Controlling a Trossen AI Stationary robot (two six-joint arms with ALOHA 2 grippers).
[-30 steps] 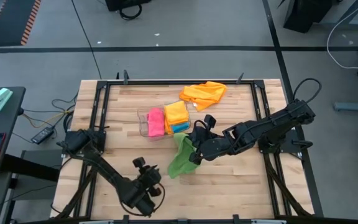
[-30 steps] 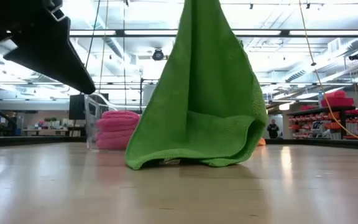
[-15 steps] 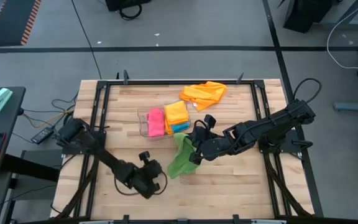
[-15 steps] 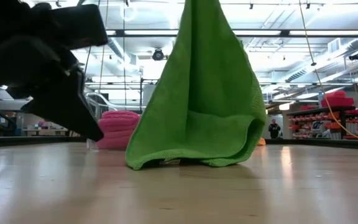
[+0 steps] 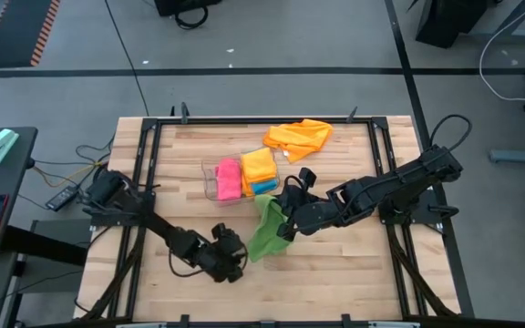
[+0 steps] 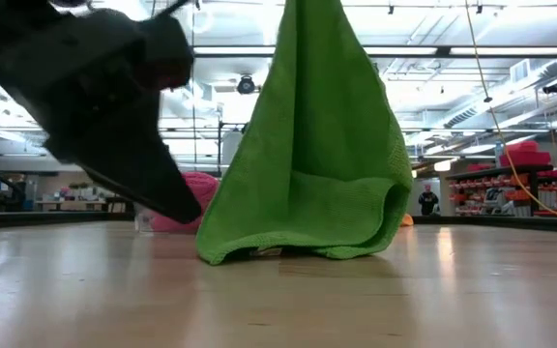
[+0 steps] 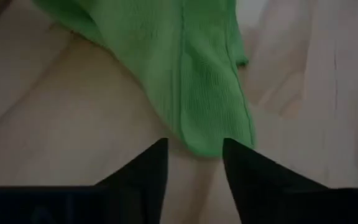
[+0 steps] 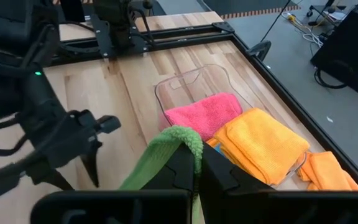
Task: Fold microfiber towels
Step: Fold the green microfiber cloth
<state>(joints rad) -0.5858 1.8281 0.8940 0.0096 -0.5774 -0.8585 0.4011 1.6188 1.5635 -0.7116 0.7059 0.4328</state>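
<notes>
Green towel hangs from right end effector; hem touches table.

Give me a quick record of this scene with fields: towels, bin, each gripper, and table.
green towel: hangs from the right gripper, lower edge resting on the table
right gripper: shut on the green towel's top corner
left gripper: open, low at the green towel's bottom corner
bin: clear, holds pink, orange and blue towels
loose orange towel: crumpled at the far edge
table: wood
</notes>
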